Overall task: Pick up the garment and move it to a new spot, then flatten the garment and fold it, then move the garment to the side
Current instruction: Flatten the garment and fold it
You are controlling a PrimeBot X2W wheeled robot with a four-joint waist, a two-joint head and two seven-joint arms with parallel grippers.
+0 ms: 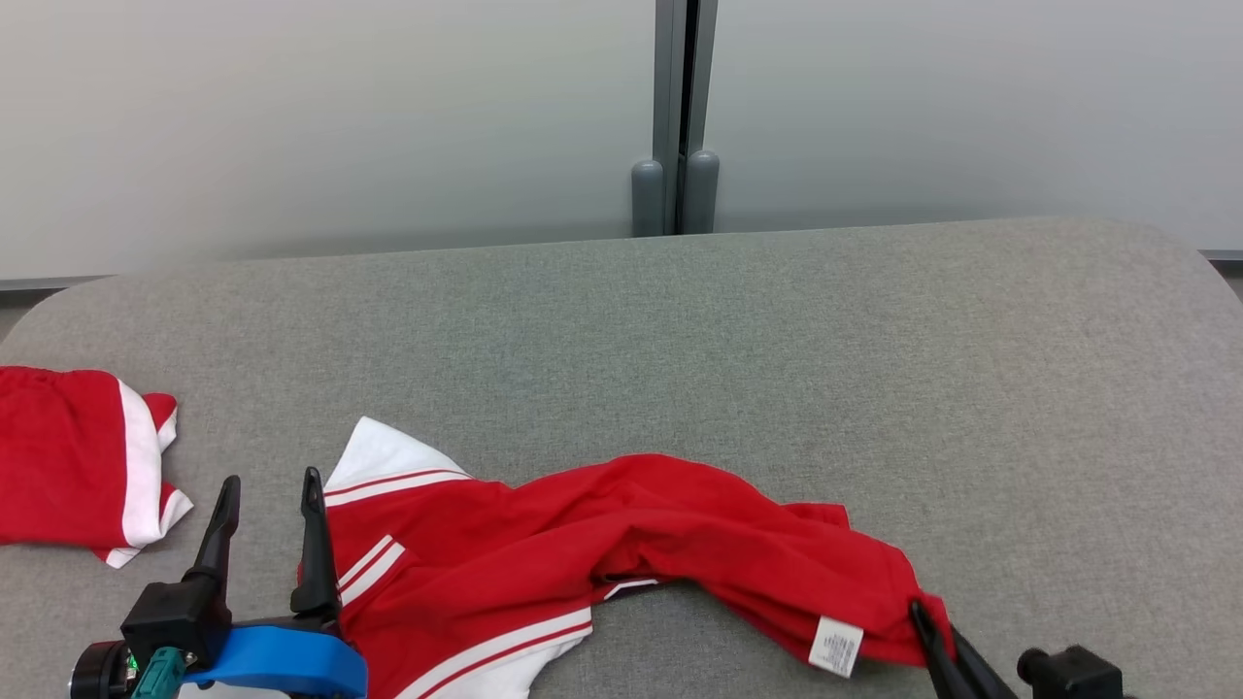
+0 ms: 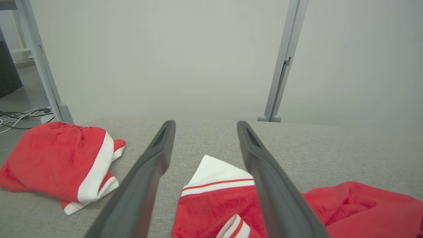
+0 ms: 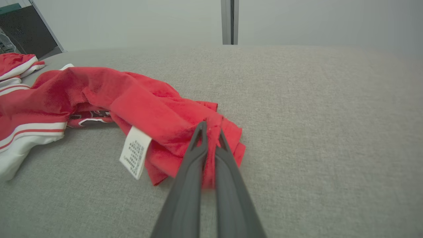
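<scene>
The garment (image 1: 544, 553) is a red shirt with white trim, lying crumpled along the near edge of the grey table (image 1: 738, 340). My right gripper (image 1: 923, 621) is shut on the garment's right-hand end (image 3: 185, 119), a fold of red cloth pinched between the fingers (image 3: 195, 155), next to a white care label (image 3: 134, 155). My left gripper (image 1: 267, 495) stands open at the garment's left end; in the left wrist view the white-trimmed corner (image 2: 214, 178) lies between its spread fingers (image 2: 145, 178), with nothing gripped.
A second red and white garment (image 1: 78, 466) lies bunched at the table's left edge. A grey post (image 1: 675, 116) and pale wall panels stand behind the table. Cables (image 2: 19, 115) lie on the floor at far left.
</scene>
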